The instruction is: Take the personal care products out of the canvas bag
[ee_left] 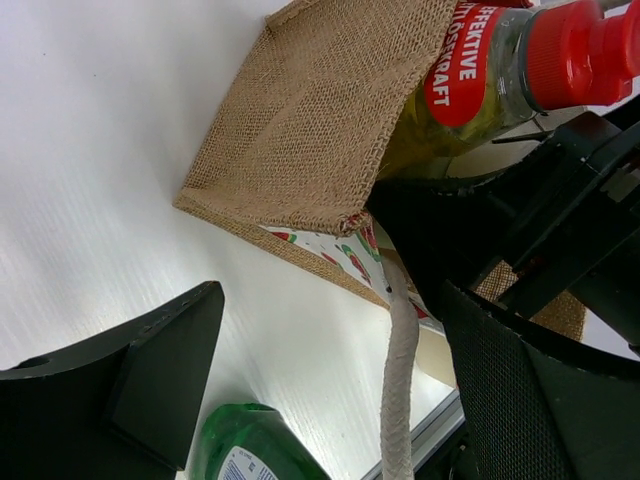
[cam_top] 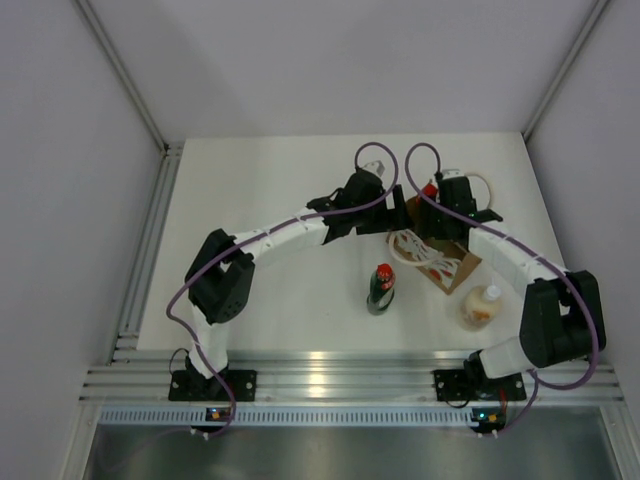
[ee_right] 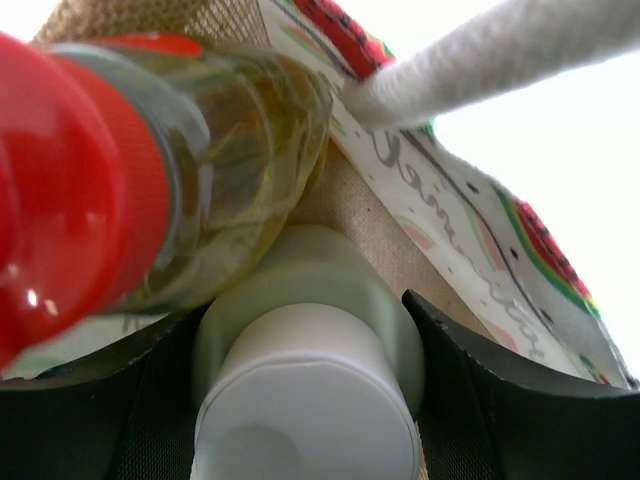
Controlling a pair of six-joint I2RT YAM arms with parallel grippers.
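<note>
right claw (ee_right: 300, 335) straddles pale grey-white cylindrical bottle (ee_right: 310, 400) in tan burlap canvas bag (ee_left: 320, 110), grip unclear; it should clamp squarely, sparing the neighbouring yellow red-capped bottle (ee_right: 240, 160).

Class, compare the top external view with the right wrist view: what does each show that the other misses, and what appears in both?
Only top external: the dark green bottle and cream bottle on the table outside the canvas bag. Only right wrist: the pale grey-white bottle, flanked by the right gripper. Both: the red-capped yellow bottle, the bag and its rope handle.
</note>
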